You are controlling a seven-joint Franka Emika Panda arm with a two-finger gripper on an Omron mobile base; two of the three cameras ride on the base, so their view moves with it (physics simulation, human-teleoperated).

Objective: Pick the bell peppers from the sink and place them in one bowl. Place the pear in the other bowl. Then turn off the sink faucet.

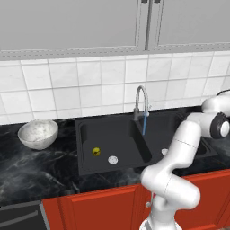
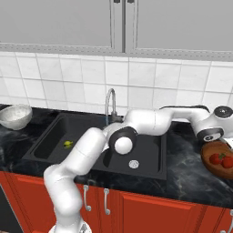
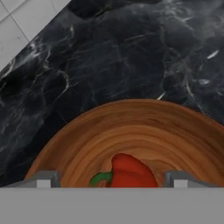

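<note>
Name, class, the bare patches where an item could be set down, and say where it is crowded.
Bare black counter lies between the white bowl and the sink, and in front of that bowl. More bare counter lies between the sink and the wooden bowl. That bowl is crowded: bell peppers inside, claw above.

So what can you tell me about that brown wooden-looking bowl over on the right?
The wooden bowl is round and shallow, warm brown with ringed grain, and looks like turned wood. It sits upright on the dark marbled counter, to the right of the sink. Two glossy red bell peppers lie inside; one, close up in the hand view, shows a green stem. The pincer hangs directly over it, finger tips apart on either side of that pepper. Its far right edge is cut off.
</note>
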